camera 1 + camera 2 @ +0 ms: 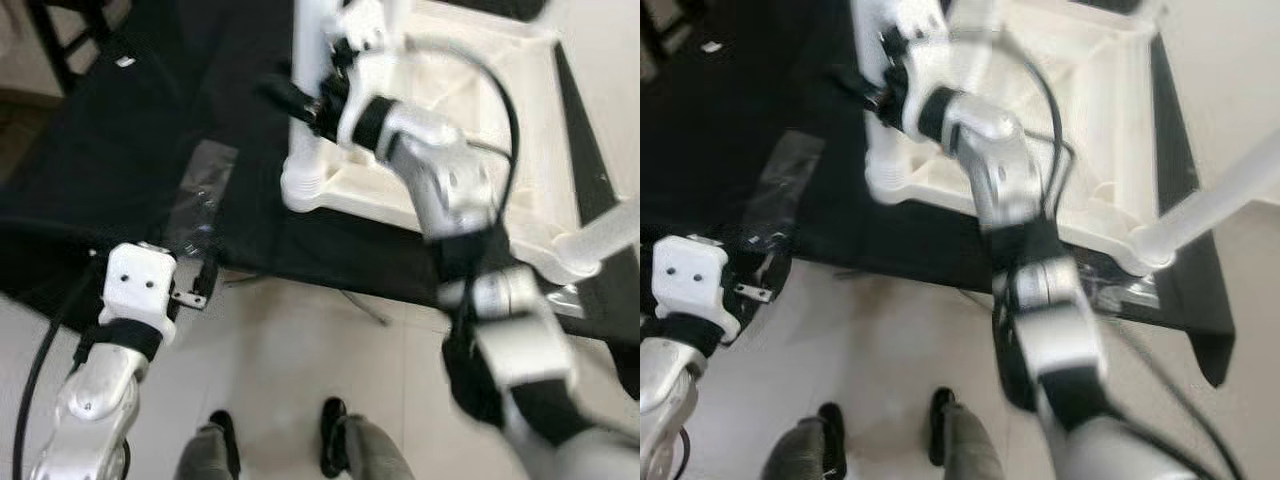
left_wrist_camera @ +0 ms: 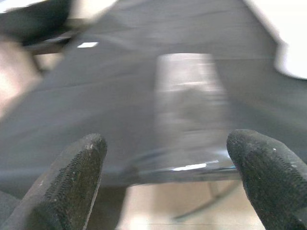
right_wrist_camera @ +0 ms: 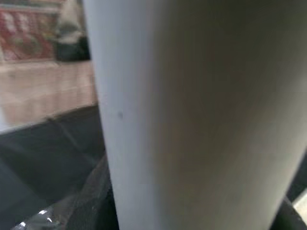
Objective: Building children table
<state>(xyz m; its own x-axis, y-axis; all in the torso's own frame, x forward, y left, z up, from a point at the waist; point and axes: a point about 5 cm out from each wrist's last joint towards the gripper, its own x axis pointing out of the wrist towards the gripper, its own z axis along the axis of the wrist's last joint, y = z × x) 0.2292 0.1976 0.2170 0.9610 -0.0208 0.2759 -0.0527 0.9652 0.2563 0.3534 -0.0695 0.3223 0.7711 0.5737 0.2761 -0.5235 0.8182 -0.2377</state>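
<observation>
Your right gripper point(image 1: 300, 105) was up against the near-left table leg point(image 1: 308, 90), an upright white tube standing in its corner socket on the tabletop point(image 1: 520, 130); the tabletop was white plastic, upside down on a black cloth point(image 1: 120, 150); the right wrist view had the leg right against the lens, so I couldn't tell whether the fingers were closed on it or just beside it. A second white leg point(image 1: 1215, 205) stuck out tilted from the near-right corner. Your left gripper point(image 2: 168, 187) hung low on the left at the cloth's near edge; its two black fingertips point(image 2: 72, 177) were spread wide apart with nothing between them; a clear plastic bag point(image 2: 189, 105) lay on the cloth ahead of it. Head views were blurred. Pale floor point(image 1: 300, 350) lay below, with a person's feet in dark shoes point(image 1: 335, 430) near the bottom edge.
</observation>
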